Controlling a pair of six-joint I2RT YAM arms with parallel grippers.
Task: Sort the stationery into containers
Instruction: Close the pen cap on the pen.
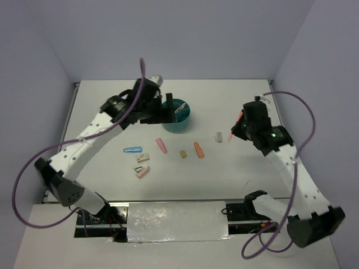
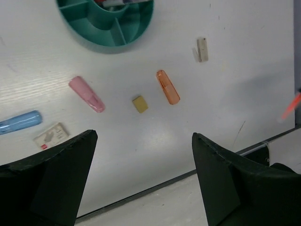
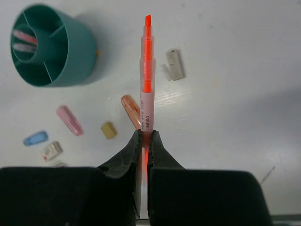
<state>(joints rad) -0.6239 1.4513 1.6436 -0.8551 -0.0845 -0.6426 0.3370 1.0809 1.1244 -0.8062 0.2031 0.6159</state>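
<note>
The teal tub (image 1: 177, 116) stands at the back middle of the table, with pink-white pens (image 3: 23, 40) in one compartment. My left gripper (image 1: 168, 109) hangs just left of the tub, open and empty (image 2: 143, 136). My right gripper (image 1: 238, 126) is shut on an orange-pink pen (image 3: 147, 75) and holds it above the table, right of the loose pieces. On the table lie a pink capsule (image 1: 161, 145), an orange capsule (image 1: 198, 149), a light-blue capsule (image 1: 132, 150), a tan block (image 1: 183, 153), a grey block (image 1: 219, 136) and pink-white blocks (image 1: 142, 165).
The loose pieces lie in a row in front of the tub (image 2: 110, 23). The table's near edge (image 2: 155, 186) runs far from my left fingers. Purple cables loop off both arms at the sides.
</note>
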